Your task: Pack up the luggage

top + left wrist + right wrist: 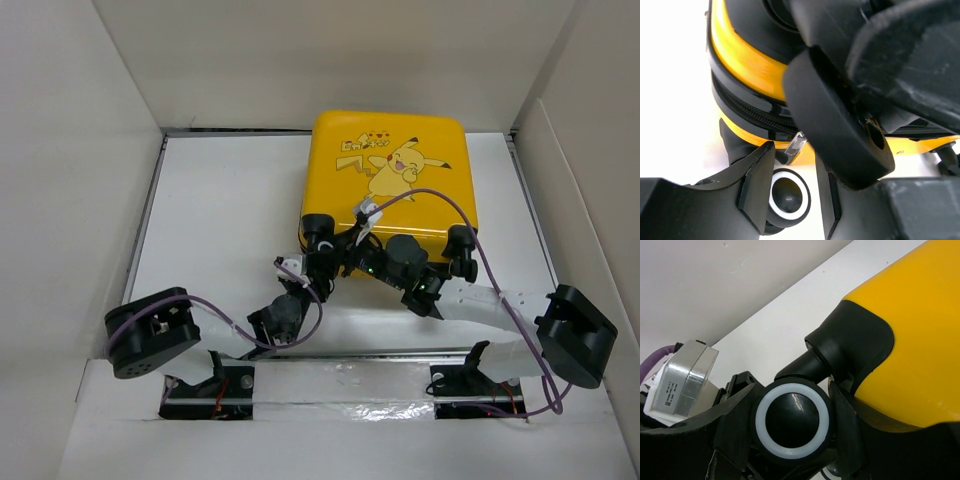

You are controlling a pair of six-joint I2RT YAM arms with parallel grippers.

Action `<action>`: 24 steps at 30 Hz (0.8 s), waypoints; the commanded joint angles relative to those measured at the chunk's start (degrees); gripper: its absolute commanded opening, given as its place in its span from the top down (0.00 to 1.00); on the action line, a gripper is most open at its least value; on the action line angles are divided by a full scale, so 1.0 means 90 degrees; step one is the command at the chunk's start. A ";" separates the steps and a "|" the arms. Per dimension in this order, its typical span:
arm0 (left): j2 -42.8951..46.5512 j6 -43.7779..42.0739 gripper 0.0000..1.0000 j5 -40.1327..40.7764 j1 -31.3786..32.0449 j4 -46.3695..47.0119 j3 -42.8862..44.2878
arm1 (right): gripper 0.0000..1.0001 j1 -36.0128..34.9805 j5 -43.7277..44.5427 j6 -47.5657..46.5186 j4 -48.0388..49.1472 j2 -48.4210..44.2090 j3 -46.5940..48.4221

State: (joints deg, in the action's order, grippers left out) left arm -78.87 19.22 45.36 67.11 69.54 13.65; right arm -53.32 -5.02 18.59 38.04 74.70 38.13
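The left gripper (792,172) is closing. Its black fingers (757,185) straddle a ringed wheel (787,197) of the luggage (390,170), and a sliver of white shows between that wheel and one finger. Just past the fingertips, a silver zipper pull (795,145) hangs from the black zipper band (747,112) that runs between the yellow shells.

The right gripper (792,400) is clenched on the gripped wheel (792,422), black with a white ring, which fills the gap between its fingers and touches both. It is not the same wheel as the one between the left fingers. The left arm's silver camera block (682,380) sits just beside this grasp.

From above, both arms meet at the near left corner of the luggage, while the free wheel (460,240) at its near right corner stands apart from them. The luggage lies closed and flat on the white table (230,200), print side up, toward the far right. A purple cable (440,200) arches over its lid. The pale walls (330,60) rise just behind it.
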 commanded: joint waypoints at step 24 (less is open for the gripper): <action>0.1528 0.0139 1.00 -0.0722 -0.0465 0.1004 -0.0560 | 0.78 -0.0130 0.0177 0.0405 0.0812 -0.0829 -0.0038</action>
State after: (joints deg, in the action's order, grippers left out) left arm -64.82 18.55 46.52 62.61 74.72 8.97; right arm -54.39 -2.24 19.70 35.46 70.72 35.46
